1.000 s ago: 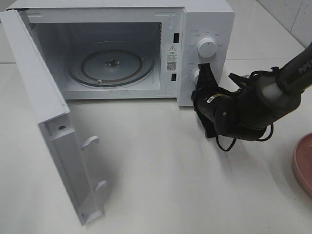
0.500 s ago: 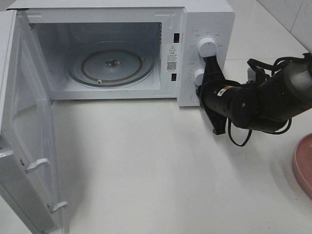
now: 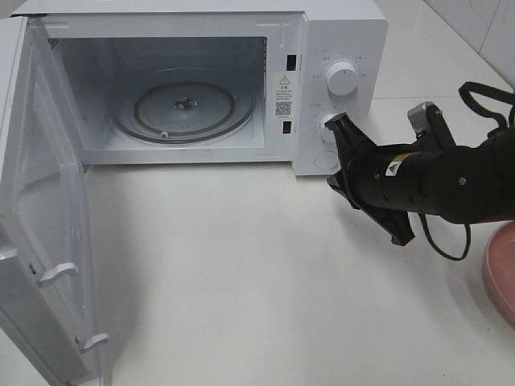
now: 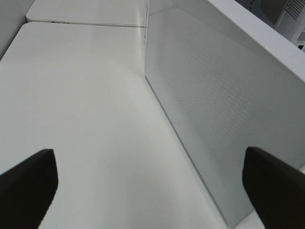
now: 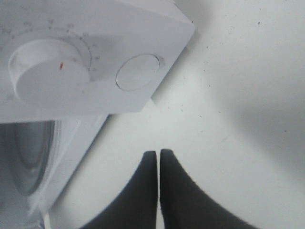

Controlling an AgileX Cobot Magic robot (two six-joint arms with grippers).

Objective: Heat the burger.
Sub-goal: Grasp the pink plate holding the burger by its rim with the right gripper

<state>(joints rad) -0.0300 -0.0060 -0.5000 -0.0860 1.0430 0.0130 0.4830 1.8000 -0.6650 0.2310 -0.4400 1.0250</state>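
Note:
The burger is out of view in every frame. The white microwave [image 3: 346,36] stands at the back with its door [image 3: 40,241] swung wide to the left, and its glass turntable [image 3: 185,104] is bare. My right gripper [image 3: 331,182] is shut and holds nothing. It hovers just off the microwave's lower right front corner. In the right wrist view the right gripper [image 5: 158,155] has its fingertips pressed together, a short way from the round button [image 5: 137,71] and the lower knob [image 5: 45,71]. My left gripper [image 4: 152,191] is open, its fingertips spread wide beside a dotted white microwave panel [image 4: 214,109].
A flat pink plate [image 3: 500,269] lies at the table's right edge, partly cut off. The open door juts out over the left front of the white table [image 3: 241,273]. The upper knob [image 3: 343,79] sits above the lower one.
The microwave door has swung wider open to the left. My right arm has turned beside the control panel, its gripper staying shut.

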